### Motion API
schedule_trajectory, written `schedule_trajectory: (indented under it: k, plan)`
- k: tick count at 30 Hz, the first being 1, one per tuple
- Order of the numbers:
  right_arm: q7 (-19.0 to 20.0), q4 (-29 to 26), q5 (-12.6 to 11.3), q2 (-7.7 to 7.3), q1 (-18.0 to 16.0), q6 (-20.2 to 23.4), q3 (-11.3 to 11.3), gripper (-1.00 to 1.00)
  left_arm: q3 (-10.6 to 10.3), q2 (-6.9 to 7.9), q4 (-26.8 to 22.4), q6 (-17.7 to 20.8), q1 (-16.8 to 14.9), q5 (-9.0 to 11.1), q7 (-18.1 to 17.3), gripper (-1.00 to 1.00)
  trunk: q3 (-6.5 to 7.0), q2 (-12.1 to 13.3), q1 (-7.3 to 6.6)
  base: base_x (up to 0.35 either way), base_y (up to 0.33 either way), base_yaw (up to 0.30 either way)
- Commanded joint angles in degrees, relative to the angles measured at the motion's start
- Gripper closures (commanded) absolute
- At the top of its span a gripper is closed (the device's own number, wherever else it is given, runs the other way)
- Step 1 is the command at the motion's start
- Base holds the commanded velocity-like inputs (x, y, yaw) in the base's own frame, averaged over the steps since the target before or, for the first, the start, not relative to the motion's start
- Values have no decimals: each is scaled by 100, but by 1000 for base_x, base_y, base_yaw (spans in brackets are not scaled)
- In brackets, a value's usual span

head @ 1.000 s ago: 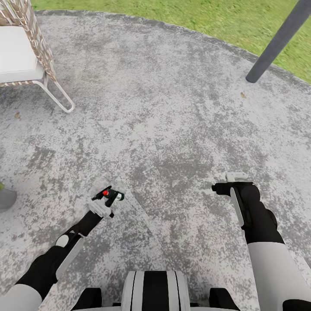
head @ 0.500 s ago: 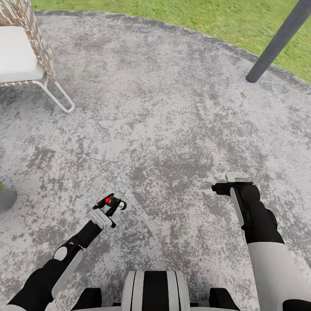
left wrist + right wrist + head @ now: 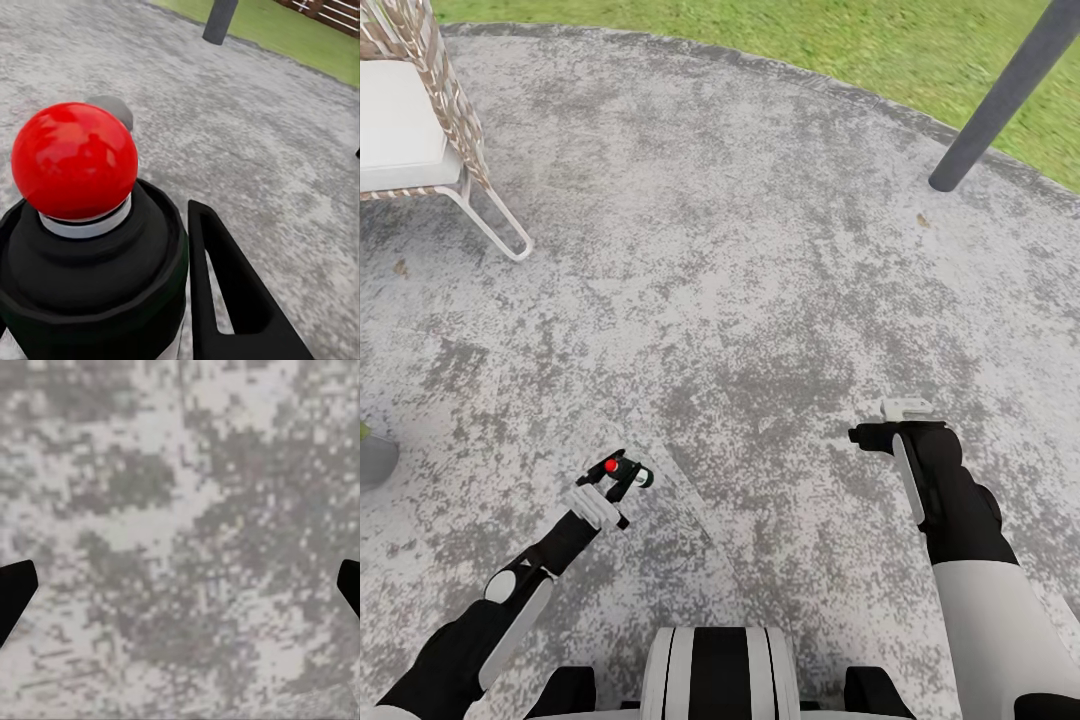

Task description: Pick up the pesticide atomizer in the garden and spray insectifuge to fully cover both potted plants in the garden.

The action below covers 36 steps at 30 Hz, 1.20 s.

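Observation:
My left gripper (image 3: pixel 610 482) is shut on the pesticide atomizer (image 3: pixel 626 470), held low over the grey stone patio (image 3: pixel 740 250) in front of my base. In the left wrist view the atomizer's red spray tip (image 3: pixel 75 171) and black neck are very close, with one black finger (image 3: pixel 225 292) alongside the bottle. My right gripper (image 3: pixel 887 422) hangs open over bare stone at the right; its two dark fingertips (image 3: pixel 11 592) sit far apart with nothing between them. A grey pot (image 3: pixel 374 460) with a hint of green leaf peeks in at the left edge; the plant itself is cut off.
A white wicker-backed chair (image 3: pixel 420 130) stands at the back left on the patio. A dark grey pole (image 3: pixel 1000 100) rises at the back right near the patio's edge. Green lawn (image 3: pixel 810 40) lies beyond the stone, and a brown fence (image 3: pixel 330 9) is far off.
The left gripper has drawn the atomizer slightly back toward my base and turned it a little. The right arm and the camera have not moved.

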Motion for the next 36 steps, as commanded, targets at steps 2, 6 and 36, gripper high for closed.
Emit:
schedule_trajectory:
  k: [2,6,36]
  plan:
    - [-11,1,-3,-4,1,0,1,-100,-1,-34,31,-2,0,3,5,100,0,0,0,0,0,0]
    - [-60,-20,-23,-4,-12,36,-43,-100,-35,-13,22,-33,34,23,-29,100,0,0,0,0,0,0]
    - [-165,-73,-13,-34,-4,26,-131,-100,-344,215,-184,42,941,-18,-169,100,0,0,0,0,0,103]
